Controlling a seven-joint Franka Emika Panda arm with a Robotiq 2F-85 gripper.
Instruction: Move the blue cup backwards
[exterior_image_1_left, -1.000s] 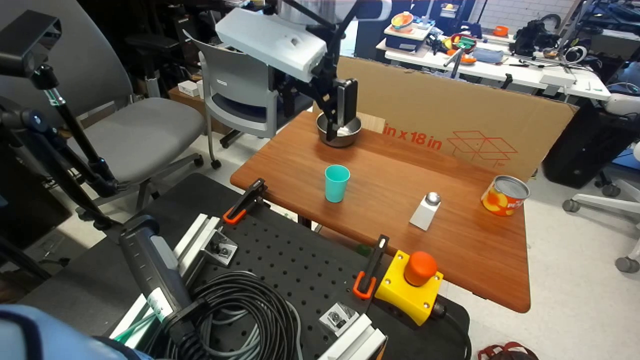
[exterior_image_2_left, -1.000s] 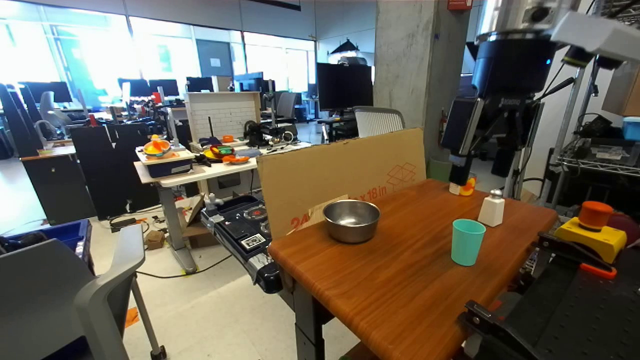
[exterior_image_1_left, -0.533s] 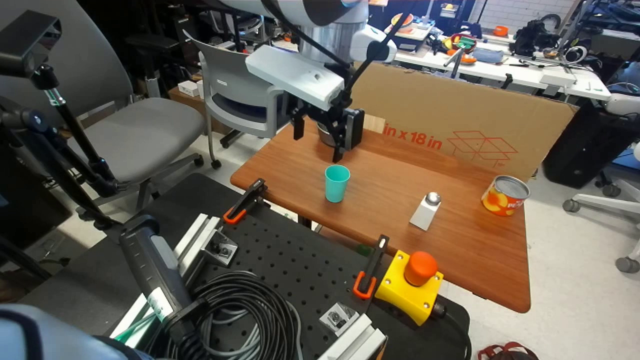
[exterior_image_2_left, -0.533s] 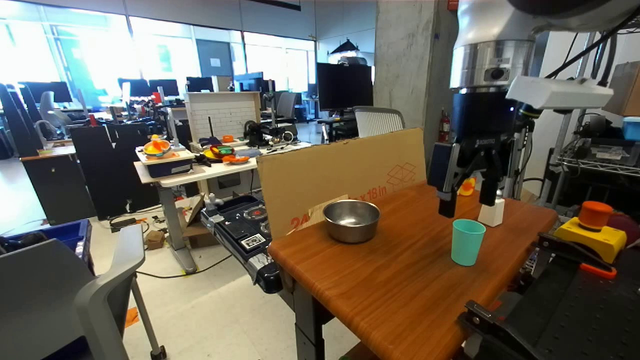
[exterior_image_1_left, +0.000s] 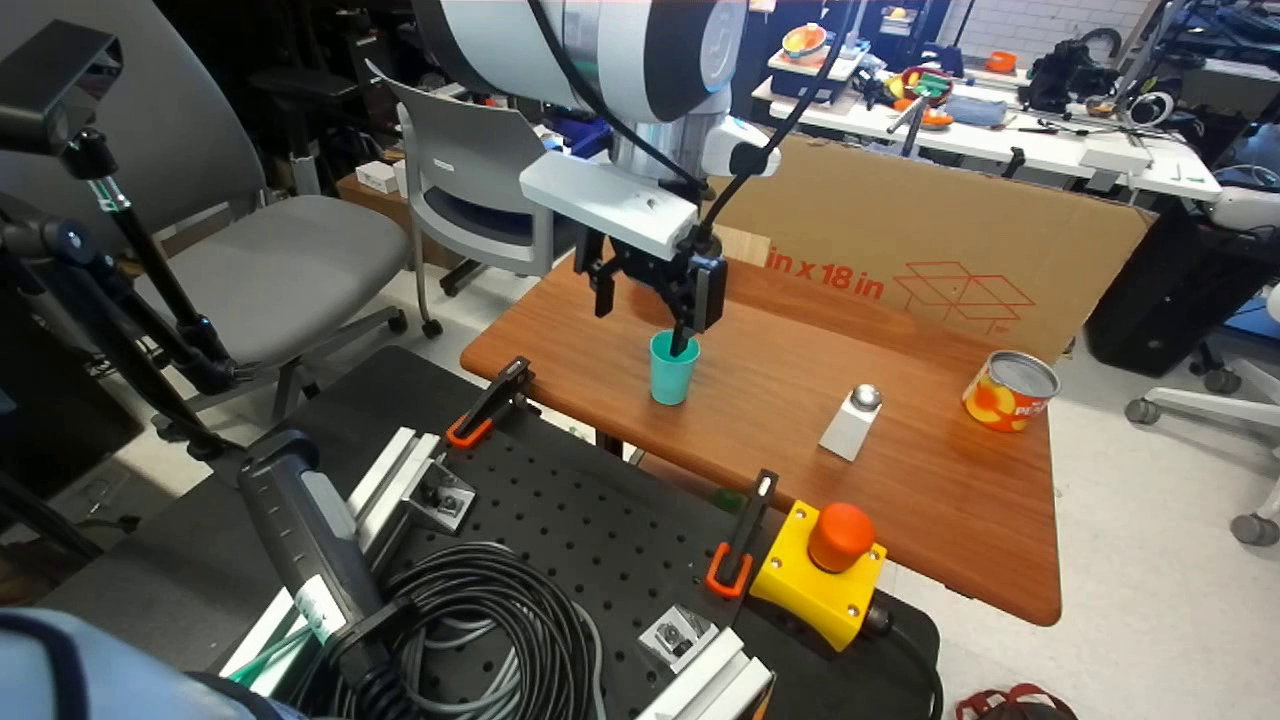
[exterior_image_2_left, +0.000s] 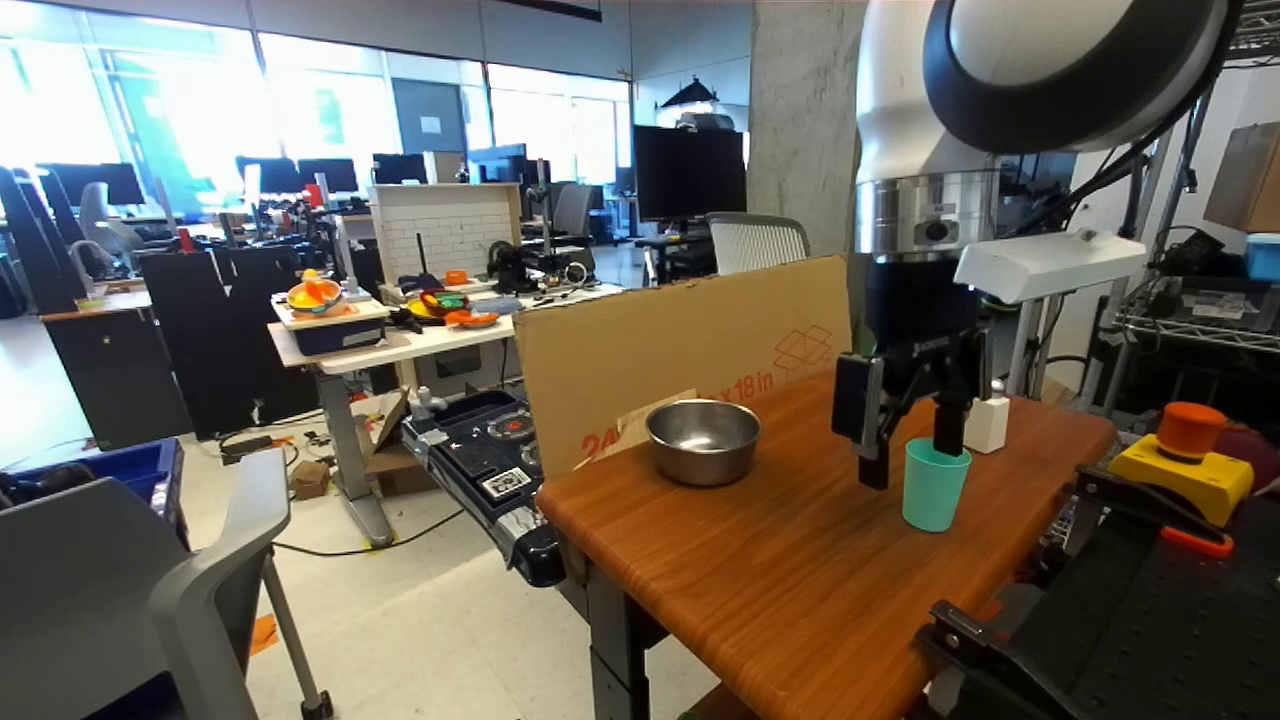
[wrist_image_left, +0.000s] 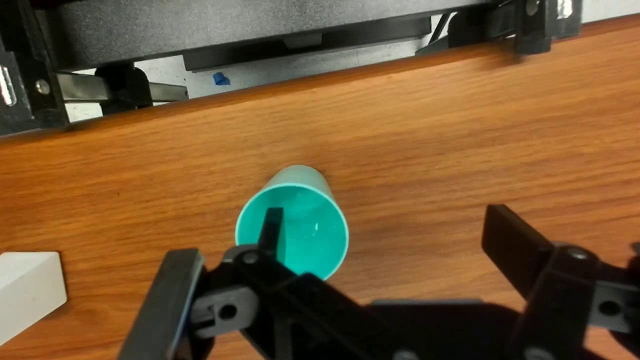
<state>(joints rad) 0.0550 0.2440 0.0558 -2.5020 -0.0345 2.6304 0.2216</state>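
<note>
The blue cup (exterior_image_2_left: 934, 490) is seen upright on the bench (exterior_image_2_left: 780, 560), ungripped; the tool (wrist_image_left: 387, 215) is spread wide, one finger (wrist_image_left: 272, 225) at the cup's mouth: grip and backward move, seemingly, yet to be made.

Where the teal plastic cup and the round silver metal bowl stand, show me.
Teal plastic cup (exterior_image_2_left: 933, 496), in an exterior view: on its outer wall.
Round silver metal bowl (exterior_image_2_left: 703, 464), in an exterior view: on its outer wall.
</note>
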